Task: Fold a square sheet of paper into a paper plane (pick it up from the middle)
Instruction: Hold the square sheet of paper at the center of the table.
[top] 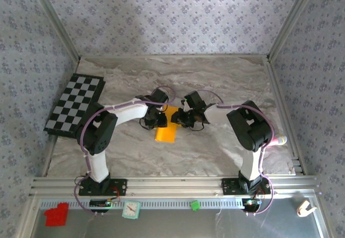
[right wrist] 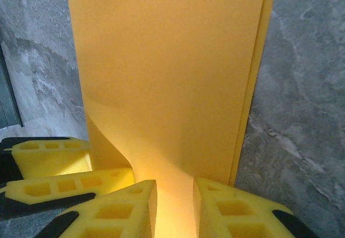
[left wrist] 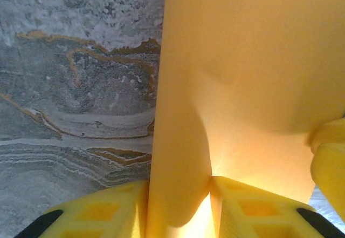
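While at both open pincers (left wrist: 178, 197) (right wrist: 175, 197), orange paper (top: 166, 133).

Two robot arms are standing at the table, the left arm (top: 99, 135) and the right arm (top: 250, 127). One orange sheet of paper (top: 166, 133) is showing too. One checkered mat (top: 75, 104), one red block (top: 56, 215), one green block (top: 194, 205) and one little clock (top: 130, 210) are sitting around them.
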Action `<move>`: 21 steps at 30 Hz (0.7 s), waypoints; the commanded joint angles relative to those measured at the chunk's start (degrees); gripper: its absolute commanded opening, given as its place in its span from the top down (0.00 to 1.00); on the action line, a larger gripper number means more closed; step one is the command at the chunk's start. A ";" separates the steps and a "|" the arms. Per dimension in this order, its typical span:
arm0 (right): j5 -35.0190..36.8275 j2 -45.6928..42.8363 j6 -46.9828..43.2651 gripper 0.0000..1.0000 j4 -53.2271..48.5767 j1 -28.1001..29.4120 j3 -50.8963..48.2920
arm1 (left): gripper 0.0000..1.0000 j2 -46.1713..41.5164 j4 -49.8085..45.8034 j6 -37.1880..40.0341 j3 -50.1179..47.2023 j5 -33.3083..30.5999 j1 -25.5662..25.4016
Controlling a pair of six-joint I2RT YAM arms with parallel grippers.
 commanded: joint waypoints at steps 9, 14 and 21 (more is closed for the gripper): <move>-0.50 0.61 -1.47 0.78 -0.80 0.30 1.21 | 0.63 4.53 0.16 -0.09 -1.75 1.47 -0.23; 0.58 1.12 -2.13 0.78 -2.17 0.43 1.20 | 0.63 4.53 0.09 -0.18 -1.68 1.41 -0.19; 4.64 3.09 -5.50 0.81 -10.19 0.68 3.04 | 0.63 3.50 -0.19 -0.60 -1.60 1.27 -0.23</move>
